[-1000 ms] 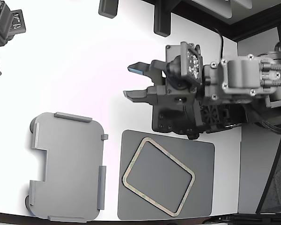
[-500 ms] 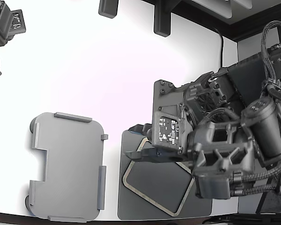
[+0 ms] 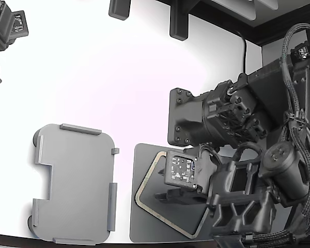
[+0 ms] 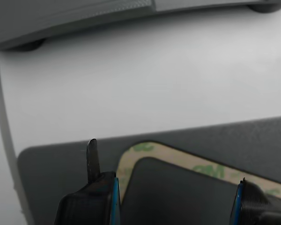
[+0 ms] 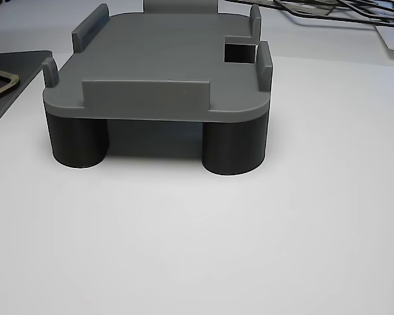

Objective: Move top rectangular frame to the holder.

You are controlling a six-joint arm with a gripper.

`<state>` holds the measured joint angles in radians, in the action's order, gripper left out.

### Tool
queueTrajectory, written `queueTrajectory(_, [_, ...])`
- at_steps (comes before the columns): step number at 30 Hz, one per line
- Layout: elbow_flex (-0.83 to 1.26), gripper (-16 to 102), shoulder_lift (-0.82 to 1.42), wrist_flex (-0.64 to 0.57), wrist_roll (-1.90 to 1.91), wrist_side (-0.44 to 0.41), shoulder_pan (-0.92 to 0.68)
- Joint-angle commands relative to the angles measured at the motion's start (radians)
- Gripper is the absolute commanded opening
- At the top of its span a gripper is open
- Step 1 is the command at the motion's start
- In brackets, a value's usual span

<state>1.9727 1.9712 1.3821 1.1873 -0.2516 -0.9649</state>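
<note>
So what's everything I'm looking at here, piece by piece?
Frame: one, tan with greenish marks, lying on the mat, partly hidden under the arm.
Mat: one, dark grey, flat on the table, at the exterior view's right of the tray.
Tray: one, light grey with raised tabs, standing on dark round feet, nothing on it.
Table: one, white.
Arms: two, black, one reaching over the mat, the other partly in view at the exterior view's top left edge.
Gripper: one, black, open, just above the frame's corner.
</note>
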Motion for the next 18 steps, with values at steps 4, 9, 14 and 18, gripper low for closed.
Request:
queueTrajectory(4, [0.032, 100, 0.034, 0.017, 0.140, 0.074, -0.026])
queueTrajectory(9, [0.091, 100, 0.066, 0.037, 0.186, 0.095, -0.038])
queueTrajectory(14, [0.147, 100, 0.087, 0.037, 0.233, 0.104, -0.049])
queueTrajectory(18, [0.204, 100, 0.129, 0.034, 0.293, 0.077, -0.080])
